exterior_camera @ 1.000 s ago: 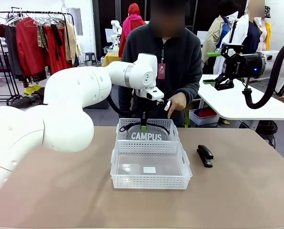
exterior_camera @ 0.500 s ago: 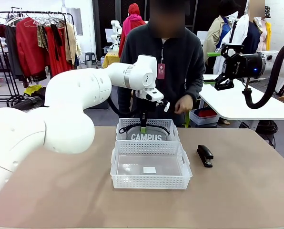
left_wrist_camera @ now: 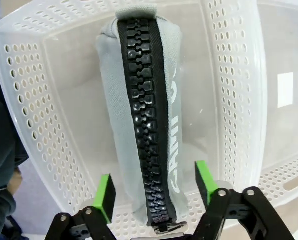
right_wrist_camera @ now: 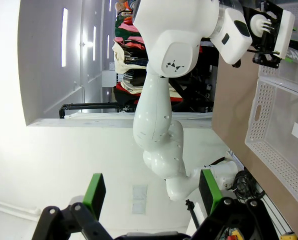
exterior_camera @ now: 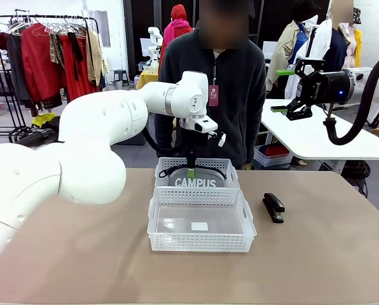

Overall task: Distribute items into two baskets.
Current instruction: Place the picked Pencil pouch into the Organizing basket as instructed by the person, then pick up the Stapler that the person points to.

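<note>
Looking across a brown bench (exterior_camera: 81, 254) at a person (exterior_camera: 234, 82) in a dark fleece on the far side, we see two alike baskets set one behind the other in the middle, touching. The far basket (exterior_camera: 231, 169), translucent white plastic with perforated lattice sides, holds a grey fabric zip pouch (exterior_camera: 196, 180) with white "CAMPUS" lettering and a black strap. The pouch stands on its long edge, with its chunky black zip (left_wrist_camera: 144, 125) uppermost. The near basket (exterior_camera: 199, 243), of the same make, has a small white label (exterior_camera: 199, 226) on its floor and no item in it. A small black stapler (exterior_camera: 273, 207) lies on the bench just to the right of the near basket, apart from it.

The left hand (exterior_camera: 191, 168) hangs straight down over the far basket. From its wrist camera we see its green pads (left_wrist_camera: 105, 196) spread to either side of the pouch's end, gripping nothing. The right hand (exterior_camera: 282, 90) is held high at the right, well away from the bench, its fingers likewise spread and empty.

We judge the pouch step all but finished, so the task stands about half done. The next move calls for the left hand to rise clear without snagging the pouch. One hand must then come down on the stapler, close across its narrow body and carry it to the near basket.
</note>
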Motion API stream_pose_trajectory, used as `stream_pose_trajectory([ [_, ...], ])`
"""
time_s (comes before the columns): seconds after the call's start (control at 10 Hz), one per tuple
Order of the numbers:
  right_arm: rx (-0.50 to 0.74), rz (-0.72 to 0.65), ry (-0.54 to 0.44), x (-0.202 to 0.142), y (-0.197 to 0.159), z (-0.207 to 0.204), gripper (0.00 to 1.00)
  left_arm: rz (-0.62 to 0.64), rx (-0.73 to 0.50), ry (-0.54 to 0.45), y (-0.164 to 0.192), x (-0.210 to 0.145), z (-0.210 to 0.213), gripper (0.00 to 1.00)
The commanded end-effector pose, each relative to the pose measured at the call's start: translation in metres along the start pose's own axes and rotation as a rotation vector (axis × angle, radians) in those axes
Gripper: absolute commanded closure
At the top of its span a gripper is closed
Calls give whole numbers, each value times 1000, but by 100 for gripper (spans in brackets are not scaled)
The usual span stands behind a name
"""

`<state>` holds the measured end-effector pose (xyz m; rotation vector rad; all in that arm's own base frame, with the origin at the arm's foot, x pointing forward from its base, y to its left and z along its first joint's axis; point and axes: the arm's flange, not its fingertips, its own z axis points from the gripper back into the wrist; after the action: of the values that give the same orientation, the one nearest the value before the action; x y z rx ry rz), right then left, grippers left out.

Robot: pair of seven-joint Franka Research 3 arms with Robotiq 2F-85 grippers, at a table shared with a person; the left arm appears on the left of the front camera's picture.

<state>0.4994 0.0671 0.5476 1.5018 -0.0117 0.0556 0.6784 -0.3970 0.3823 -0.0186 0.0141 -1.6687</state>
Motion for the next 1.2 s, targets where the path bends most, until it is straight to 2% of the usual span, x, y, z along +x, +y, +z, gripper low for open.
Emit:
stream_pose_trajectory([
  [0.0,-4,1,2,0,2,0,0,27,-22,-19,17,5,10,0],
  [0.8,-4,1,2,0,2,0,0,38,-1,-7,14,-4,25,0],
  [0.9,-4,1,2,0,2,0,0,35,1,-6,1,-8,13,0],
  [1.1,-4,1,2,0,2,0,0,35,1,-6,1,-8,13,0],
])
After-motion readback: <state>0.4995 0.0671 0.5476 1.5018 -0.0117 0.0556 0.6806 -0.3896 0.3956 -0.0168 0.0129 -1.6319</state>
